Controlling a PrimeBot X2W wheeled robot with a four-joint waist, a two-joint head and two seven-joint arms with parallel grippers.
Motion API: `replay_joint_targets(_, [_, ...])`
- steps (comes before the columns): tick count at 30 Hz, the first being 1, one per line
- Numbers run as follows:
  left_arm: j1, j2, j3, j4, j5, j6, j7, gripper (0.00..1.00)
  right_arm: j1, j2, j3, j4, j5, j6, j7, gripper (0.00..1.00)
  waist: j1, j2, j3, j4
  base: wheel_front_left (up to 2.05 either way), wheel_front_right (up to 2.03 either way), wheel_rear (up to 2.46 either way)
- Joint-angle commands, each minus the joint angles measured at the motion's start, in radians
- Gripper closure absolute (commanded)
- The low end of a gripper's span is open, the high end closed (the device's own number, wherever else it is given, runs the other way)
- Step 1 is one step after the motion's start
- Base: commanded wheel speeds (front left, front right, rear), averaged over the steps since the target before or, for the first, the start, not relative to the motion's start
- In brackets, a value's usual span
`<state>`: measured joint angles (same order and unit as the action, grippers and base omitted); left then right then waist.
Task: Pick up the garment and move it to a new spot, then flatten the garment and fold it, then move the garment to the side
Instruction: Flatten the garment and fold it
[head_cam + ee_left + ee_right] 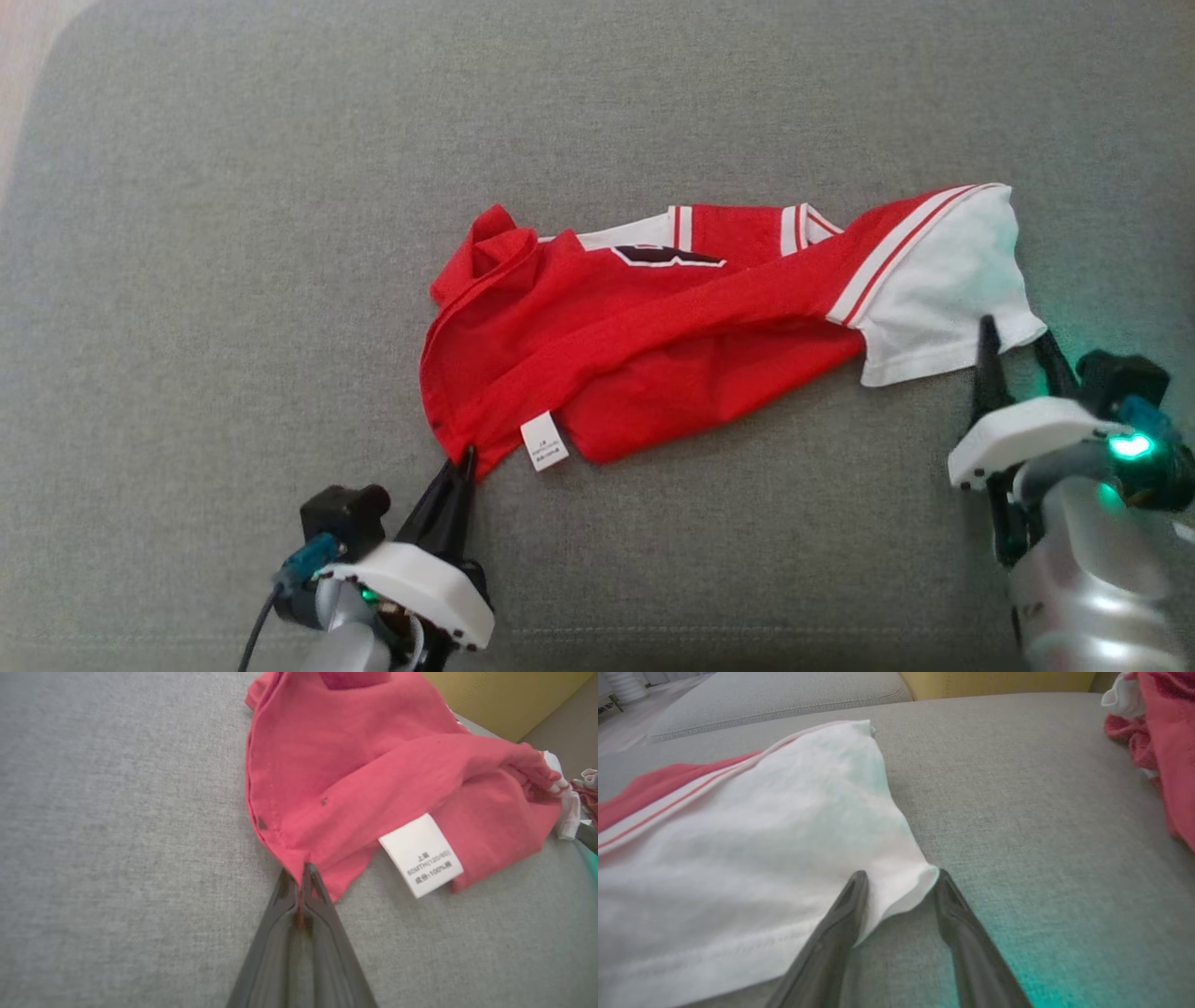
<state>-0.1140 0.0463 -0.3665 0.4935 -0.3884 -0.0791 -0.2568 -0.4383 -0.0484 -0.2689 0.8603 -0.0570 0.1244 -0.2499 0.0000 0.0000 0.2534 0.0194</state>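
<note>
jersey: red and white, crumpled, lying left to right on the grey cushion
left gripper: pinched tight on its near-left red hem corner
right gripper: fingers spread, straddling the white end's near corner

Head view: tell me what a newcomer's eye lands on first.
A crumpled red shirt with a white sleeve lies across the grey cushion. The left gripper pinches its near corner beside a white label. The right gripper stands open around the sleeve's corner.
</note>
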Motion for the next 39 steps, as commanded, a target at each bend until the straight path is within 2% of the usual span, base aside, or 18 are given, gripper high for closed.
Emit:
replay_joint_targets(1, [-0.028,0.004,0.045,-0.019,0.009,0.006,-0.005,1.0,-0.029,-0.002,0.013,0.013,-0.006,0.006,-0.002,1.0,0.0,0.0,0.006,0.004,0.0,0.0,0.0])
replay_joint_targets(6, [-0.04,0.004,0.086,-0.054,0.025,0.007,-0.005,1.0,-0.058,-0.002,0.034,0.026,0.058,0.006,-0.01,1.0,0.0,0.0,-0.004,0.002,0.0,0.0,0.0])
replay_joint_targets(13, [-0.107,0.013,0.21,-0.227,0.078,-0.013,-0.005,1.0,-0.071,-0.002,0.143,-0.209,0.232,0.006,-0.012,1.0,0.0,0.0,-0.069,-0.014,0.0,0.0,0.0])
replay_joint_targets(16, [-0.166,0.047,0.248,-0.281,0.104,-0.028,-0.005,1.0,-0.092,-0.002,0.174,-0.3,0.297,0.006,-0.012,1.0,0.0,0.0,-0.109,-0.024,0.0,0.0,0.0])
replay_joint_targets(21, [-0.3,0.141,0.282,-0.309,0.139,-0.039,-0.005,1.0,-0.177,-0.012,0.209,-0.41,0.35,0.006,-0.004,1.0,0.0,0.0,-0.163,-0.042,0.0,0.0,0.0])
replay_joint_targets(26, [-0.45,0.218,0.308,-0.342,0.141,-0.043,0.021,1.0,-0.277,-0.052,0.241,-0.543,0.39,0.006,0.065,1.0,0.0,0.0,-0.188,-0.06,0.0,0.0,0.0])
replay_joint_targets(30, [-0.575,0.276,0.32,-0.381,0.151,-0.044,0.085,1.0,-0.357,-0.086,0.249,-0.659,0.4,0.006,0.143,1.0,0.0,0.0,-0.165,-0.064,0.0,0.0,0.0])
replay_joint_targets(34, [-0.715,0.318,0.33,-0.385,0.154,-0.042,0.162,1.0,-0.468,-0.104,0.241,-0.716,0.38,0.006,0.216,1.0,0.0,0.0,-0.097,-0.058,0.0,0.0,0.0])
replay_joint_targets(39, [-0.816,0.323,0.305,-0.338,0.163,-0.042,0.204,1.0,-0.576,-0.104,0.241,-0.663,0.324,0.006,0.238,1.0,0.0,0.0,0.004,-0.041,0.0,0.0,0.0])
